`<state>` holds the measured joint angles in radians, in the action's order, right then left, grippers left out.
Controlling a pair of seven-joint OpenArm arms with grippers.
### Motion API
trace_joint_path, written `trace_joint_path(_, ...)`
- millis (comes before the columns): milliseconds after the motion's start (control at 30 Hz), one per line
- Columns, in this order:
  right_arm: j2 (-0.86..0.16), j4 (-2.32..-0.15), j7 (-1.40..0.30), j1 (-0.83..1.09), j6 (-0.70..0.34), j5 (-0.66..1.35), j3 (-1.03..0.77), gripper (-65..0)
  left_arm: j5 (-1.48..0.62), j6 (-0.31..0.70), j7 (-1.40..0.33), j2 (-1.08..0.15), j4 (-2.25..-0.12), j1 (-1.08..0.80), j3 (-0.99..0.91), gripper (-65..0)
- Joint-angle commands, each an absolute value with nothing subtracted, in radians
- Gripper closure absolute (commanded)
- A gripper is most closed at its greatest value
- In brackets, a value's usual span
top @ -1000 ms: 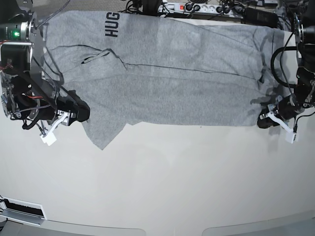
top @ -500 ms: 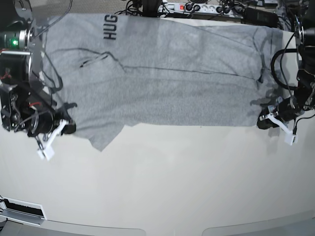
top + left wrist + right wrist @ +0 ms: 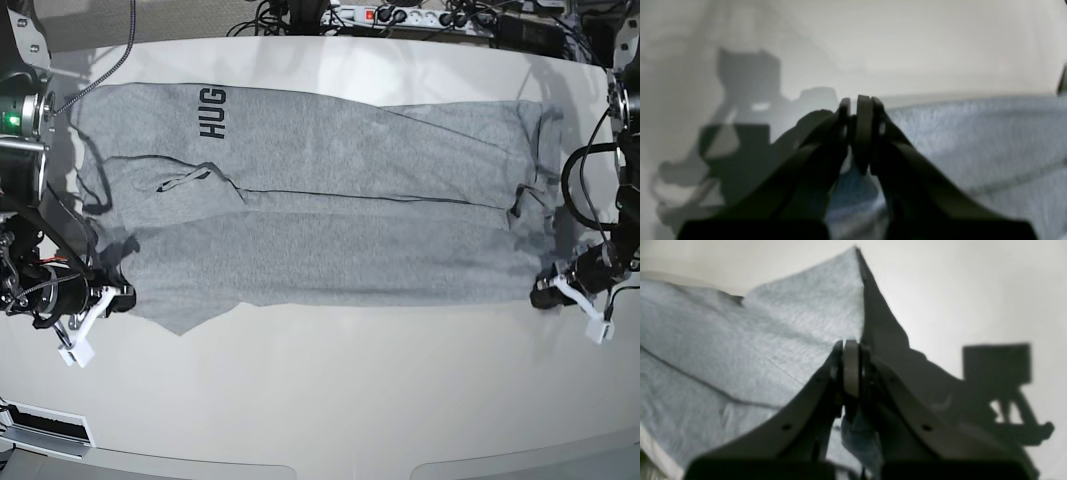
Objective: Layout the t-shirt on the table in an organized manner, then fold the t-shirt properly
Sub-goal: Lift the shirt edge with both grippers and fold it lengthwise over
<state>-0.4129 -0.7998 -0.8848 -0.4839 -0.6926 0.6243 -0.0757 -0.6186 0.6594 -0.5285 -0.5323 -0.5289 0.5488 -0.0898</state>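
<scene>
In the right wrist view the right gripper [image 3: 850,373] has its jaws pressed together, with a bunch of grey cloth from the t-shirt [image 3: 740,350] caught between them lower in the frame; a peak of fabric rises just behind the fingertips toward the top centre. In the base view this gripper [image 3: 95,325] sits at the lower left edge of the shirt.

The left gripper [image 3: 857,126] is likewise closed, its jaws nearly meeting, and bluish-grey fabric shows between the fingers below the tips. The view is blurred, so the pinch on the cloth is likely rather than certain. In the base view it [image 3: 575,300] lies at the lower right edge of the t-shirt [image 3: 320,210].

The shirt is stretched out as a long band across the upper half of the table [image 3: 320,400], folded lengthwise with a dark seam running along its middle. Black letters [image 3: 212,112] reading HUG show at its upper left. A loose flap hangs down at the lower left.

Beyond the table's top edge lie a power strip [image 3: 400,15] and tangled cables [image 3: 280,12].
</scene>
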Motion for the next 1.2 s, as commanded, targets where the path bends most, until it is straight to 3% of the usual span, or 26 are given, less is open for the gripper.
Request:
trace_joint_path(0,-0.428,-0.836,-0.887,-0.508,-0.698,0.655,-0.08,0.0,-0.666,0.693,-0.547,-0.546,-0.542,0.575,-0.092,0.0)
trace_joint_path(267,-0.464,-1.083,-0.91,-0.31,-0.698,0.655,-0.08,0.0,-0.792,0.698,-0.669,-0.608,-0.542,0.54,-0.092,0.0)
trace_joint_path(533,-0.516,-1.341,-0.945,-0.183,-0.698,0.659,-0.08,0.0,-1.12,0.698,-1.007,-0.685,-0.542,0.54,-0.092,0.0)
trace_joint_path(867,-0.527,-1.373,-1.145,-0.177,-0.698,0.865,-0.08,0.0,-1.484,0.698,-1.348,-0.731,-0.542,0.533,-0.092,0.0)
trace_joint_path(1167,-0.579,-1.373,-1.183,-0.176,-0.698,0.865,-0.08,0.0,-1.484,0.698,-1.371,-0.755,-0.542,0.529,-0.092,0.0)
